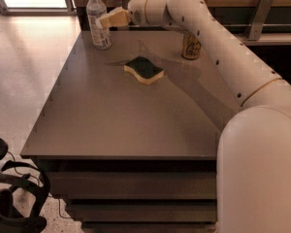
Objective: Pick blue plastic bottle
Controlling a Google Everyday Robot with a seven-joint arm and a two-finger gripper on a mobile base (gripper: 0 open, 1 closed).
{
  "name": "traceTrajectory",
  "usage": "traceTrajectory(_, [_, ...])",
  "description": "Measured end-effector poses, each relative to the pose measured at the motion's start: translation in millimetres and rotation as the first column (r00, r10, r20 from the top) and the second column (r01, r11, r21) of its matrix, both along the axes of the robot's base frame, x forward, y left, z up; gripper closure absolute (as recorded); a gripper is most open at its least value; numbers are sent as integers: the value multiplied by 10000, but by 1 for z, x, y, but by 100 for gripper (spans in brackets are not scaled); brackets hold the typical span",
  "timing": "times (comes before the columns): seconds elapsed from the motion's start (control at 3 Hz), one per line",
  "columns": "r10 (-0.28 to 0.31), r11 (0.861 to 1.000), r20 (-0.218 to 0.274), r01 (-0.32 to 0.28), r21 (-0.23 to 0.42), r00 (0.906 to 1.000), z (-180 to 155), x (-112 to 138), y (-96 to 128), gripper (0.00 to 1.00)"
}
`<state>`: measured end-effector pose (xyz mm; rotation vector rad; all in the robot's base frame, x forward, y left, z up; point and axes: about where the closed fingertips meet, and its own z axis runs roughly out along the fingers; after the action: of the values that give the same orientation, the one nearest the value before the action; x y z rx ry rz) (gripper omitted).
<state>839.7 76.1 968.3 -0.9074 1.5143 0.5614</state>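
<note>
Gripper (pixel 105 21) of mine hangs over the far left corner of the flat grey-brown table (pixel 111 125), just beside the tall clear bluish plastic bottle (pixel 98 35) standing upright there; wide or narrow, I cannot tell.

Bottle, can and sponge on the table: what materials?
Bottle: clear plastic, glossy; see-through body, white cap, printed label. Can: likely metal, gold printed finish; partly hidden by the arm. Sponge: probably foam, matte; yellow base under dark green scrub layer. Gripper is close beside the bottle's upper part.
</note>
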Motion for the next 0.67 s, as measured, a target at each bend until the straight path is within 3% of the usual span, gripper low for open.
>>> traceTrajectory(0.67, [314,9984,-9,-313,475,9995,-1,13,42,0])
